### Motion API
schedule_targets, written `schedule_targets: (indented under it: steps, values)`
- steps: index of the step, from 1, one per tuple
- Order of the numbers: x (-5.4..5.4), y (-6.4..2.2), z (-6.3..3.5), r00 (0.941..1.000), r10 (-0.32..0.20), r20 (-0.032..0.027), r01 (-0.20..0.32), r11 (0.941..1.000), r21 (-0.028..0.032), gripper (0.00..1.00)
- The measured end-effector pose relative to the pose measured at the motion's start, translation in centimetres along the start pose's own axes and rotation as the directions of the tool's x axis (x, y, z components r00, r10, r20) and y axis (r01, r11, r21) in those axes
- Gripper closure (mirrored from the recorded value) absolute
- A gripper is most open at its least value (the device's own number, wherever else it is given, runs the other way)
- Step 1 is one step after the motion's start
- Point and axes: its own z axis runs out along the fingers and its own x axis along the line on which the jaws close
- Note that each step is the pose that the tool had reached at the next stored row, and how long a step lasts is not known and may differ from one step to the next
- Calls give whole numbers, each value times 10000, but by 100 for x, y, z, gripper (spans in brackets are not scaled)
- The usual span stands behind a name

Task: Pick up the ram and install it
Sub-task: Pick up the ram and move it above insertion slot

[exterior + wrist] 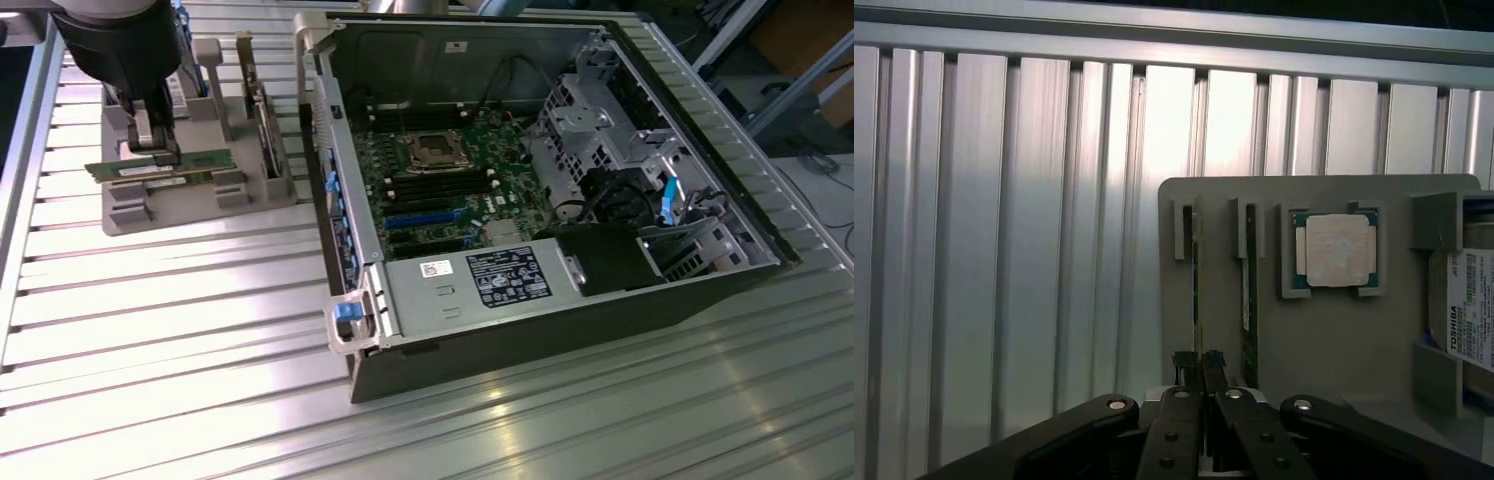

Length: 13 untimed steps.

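Exterior view: the gripper (152,150) stands over the grey holder (134,214) at the exterior view's left of the open computer case (587,325). Its jaws are drawn in narrow, pinching the ram (203,160) on its upper edge. The stick lies level along the holder. Cannot tell whether it has left its slot. The second ram (180,183) sits just beside it, lower in the holder. The motherboard (447,175) is exposed inside the case. All rest on the ribbed metal table (160,350).

Wrist view: gripper (1199,358), jaws nearly together, clamped on the ram (1197,290), seen edge-on in line with its slot. The second ram (1251,290) lies parallel, untouched. The square processor (1337,250) and the hard drive (1469,310) sit in their own recesses of the holder (1324,340).
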Motion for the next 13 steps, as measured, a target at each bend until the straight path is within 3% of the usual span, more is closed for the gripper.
schedule_targets:
  steps: [13]
  values:
    - [-4,9,-205,10000,0,0,0,10000,0,88]
